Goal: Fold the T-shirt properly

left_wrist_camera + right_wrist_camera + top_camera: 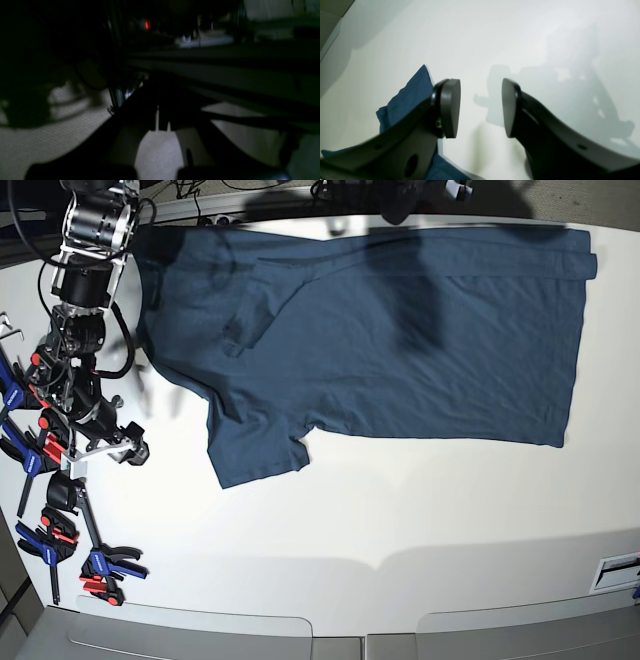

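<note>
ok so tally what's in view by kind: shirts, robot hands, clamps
t-shirt: 1
robot hands: 2, the right hand and the left hand
clamps: at least 4, too bunched for an exact count
total: at least 7

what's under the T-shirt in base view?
The T-shirt lies spread flat on the white table, which shows bare all around its near edge. Whatever sits beneath the cloth is covered; no lump suggests anything there.
</note>
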